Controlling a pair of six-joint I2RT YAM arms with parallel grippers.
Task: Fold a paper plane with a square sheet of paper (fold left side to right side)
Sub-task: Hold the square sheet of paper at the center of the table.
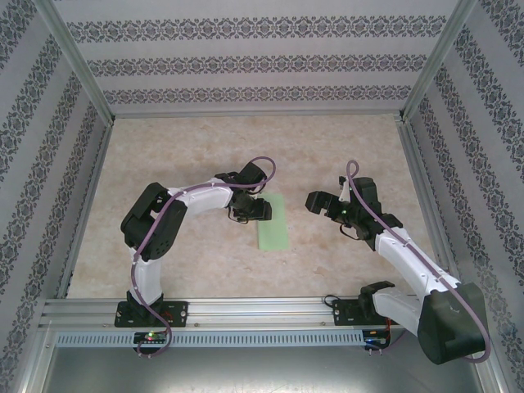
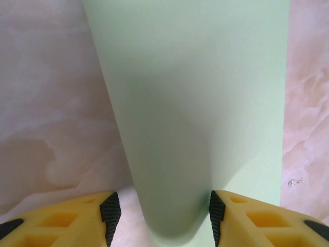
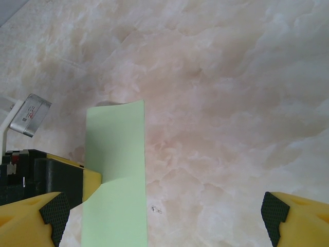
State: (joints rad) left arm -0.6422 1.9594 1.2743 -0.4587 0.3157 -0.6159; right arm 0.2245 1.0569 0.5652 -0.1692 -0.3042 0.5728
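The left claw (image 1: 250, 208) stands half spread, its two yellow fingers with black ribbed pads (image 2: 111, 213) held apart. Between these fingers lies the sheet of thin pale mint-green paper (image 2: 195, 103), which is bent over on itself. The bend is round, not pressed flat, and it points toward the claw. The pad on the right of the wrist view touches the edge of the bend, or is just beside it. At the other pad a thin strip of the pale marbled table (image 2: 41, 103) shows between pad and paper, so this claw is not pinching the sheet. Ahead of the claw the sheet grows wider and lies on the table.

From above, the sheet (image 1: 273, 225) looks like a narrow rectangle between the two claws, with the tips of the left claw at its left edge.

The right claw (image 3: 163, 216) is spread fully wide and holds nothing. The sheet (image 3: 115, 175) lies ahead of it, near the finger on the left of its wrist view and well apart from the other finger. In the top view this claw (image 1: 321, 203) is near the right edge of the sheet, not touching it.
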